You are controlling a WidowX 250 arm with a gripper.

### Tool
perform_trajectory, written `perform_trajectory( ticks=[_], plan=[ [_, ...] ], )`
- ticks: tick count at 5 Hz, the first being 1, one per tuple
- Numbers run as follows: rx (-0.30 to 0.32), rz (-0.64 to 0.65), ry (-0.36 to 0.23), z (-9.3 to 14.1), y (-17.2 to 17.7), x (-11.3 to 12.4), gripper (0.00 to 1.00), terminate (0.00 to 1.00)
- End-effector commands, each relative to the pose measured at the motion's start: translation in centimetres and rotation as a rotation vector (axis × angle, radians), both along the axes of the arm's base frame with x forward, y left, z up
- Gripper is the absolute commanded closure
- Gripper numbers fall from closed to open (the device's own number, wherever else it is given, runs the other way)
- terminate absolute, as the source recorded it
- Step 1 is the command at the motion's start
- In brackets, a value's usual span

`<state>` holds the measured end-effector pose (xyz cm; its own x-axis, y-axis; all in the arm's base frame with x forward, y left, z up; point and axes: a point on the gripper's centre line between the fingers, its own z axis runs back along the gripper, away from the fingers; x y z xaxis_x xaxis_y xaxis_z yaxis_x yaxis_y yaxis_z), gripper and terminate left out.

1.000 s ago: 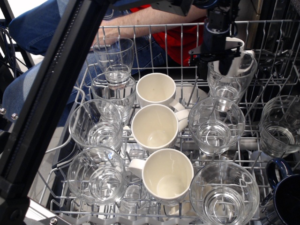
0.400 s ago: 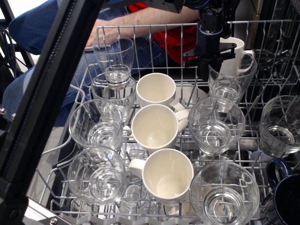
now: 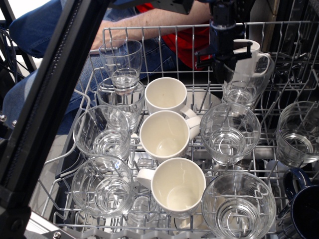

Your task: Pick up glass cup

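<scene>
the clear, wide-mouthed glass cup (image 3: 242, 79) with its steep taper to a small thick base sits at about one o'clock in the grey wire dish rack (image 3: 149, 31), its smooth wall catching pale reflections. the black metal gripper (image 3: 223, 62) hangs over the cup's left rim, its dark body crossing the glass edge; whether the fingers are spread or pinched on the rim cannot be told from this angle. just behind the cup a white glossy ceramic mug (image 3: 251, 55) with a looped handle stands at the rack's far edge.

down the middle, three more cream-white ceramic mugs (image 3: 166, 134) lie in a line from twelve toward six o'clock, round mouths up, matte inside. a slimmer tapered clear glass (image 3: 121, 62) stands at eleven o'clock, and below it rounder clear tumblers (image 3: 101, 130) with thick ringed bases fill the left side from ten to seven o'clock. two further ribbed clear tumblers (image 3: 230, 130) sit at three and five o'clock, another at the right edge. a dark blue glazed mug (image 3: 305, 211) peeks in at four o'clock. a thick black bar (image 3: 55, 94) slants across the left foreground.
</scene>
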<state>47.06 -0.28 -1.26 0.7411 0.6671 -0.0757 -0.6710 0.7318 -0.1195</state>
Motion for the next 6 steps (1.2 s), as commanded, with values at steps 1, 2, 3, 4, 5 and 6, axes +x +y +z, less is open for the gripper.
perform_trajectory(
  ticks=[1,2,3,4,5,6],
  plan=[
    [-0.083,0.05,-0.164,10.7,-0.6,2.2,1.0,0.0],
    [-0.095,0.022,-0.219,12.6,-0.9,2.2,1.0,0.0],
    [-0.085,-0.014,-0.202,15.0,-1.6,1.1,1.0,0.0],
    [-0.086,-0.04,-0.199,16.3,-2.0,-0.5,1.0,0.0],
    [-0.074,-0.057,-0.212,17.4,-2.0,-1.0,1.0,0.0],
    [-0.049,-0.064,-0.224,17.7,-1.7,-0.8,1.0,1.0]
  ],
)
